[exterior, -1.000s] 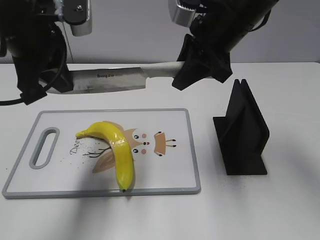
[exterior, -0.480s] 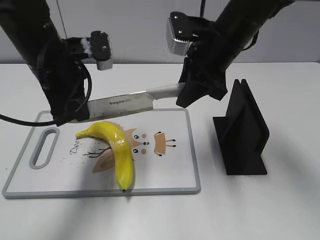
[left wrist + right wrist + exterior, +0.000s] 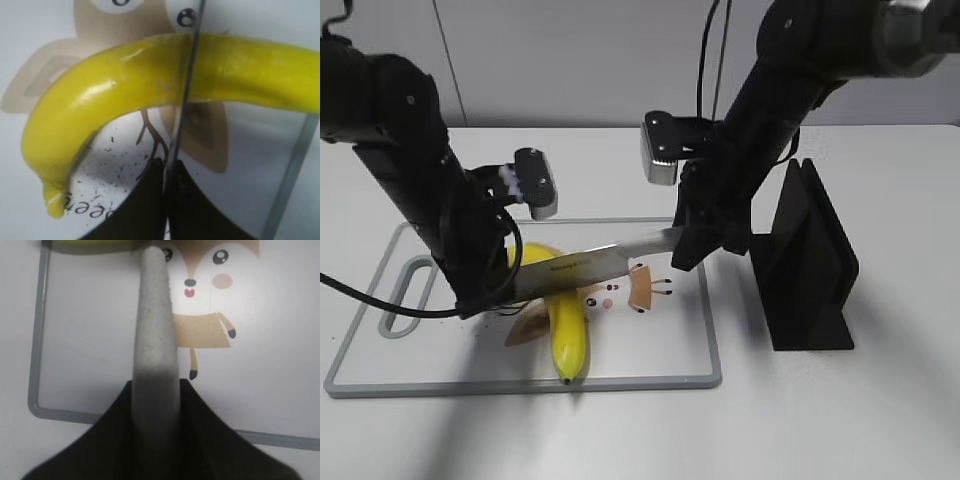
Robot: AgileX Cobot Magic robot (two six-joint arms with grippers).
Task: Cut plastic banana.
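The yellow plastic banana [image 3: 567, 338] lies on the white cutting board [image 3: 440, 350]. A knife blade [image 3: 582, 268] crosses it near mid-length. My left gripper [image 3: 500, 288] is shut on the blade's tip end. My right gripper [image 3: 682, 246] is shut on the grey knife handle [image 3: 655, 240]. In the left wrist view the blade [image 3: 184, 95] is seen edge-on, pressed into the banana [image 3: 110, 85] at a seam, with the left gripper [image 3: 166, 167] clamped on it. In the right wrist view the right gripper [image 3: 156, 386] grips the handle [image 3: 154, 325]; the banana [image 3: 95, 246] shows at the top edge.
A black knife stand [image 3: 810, 265] is on the table just right of the board. The board has a grey rim [image 3: 520, 384] and a handle slot [image 3: 405, 295] at its left end. White table surrounds it.
Both arms have lowered the knife from above the board's far edge down and nearer, onto the banana. The banana has not shifted.
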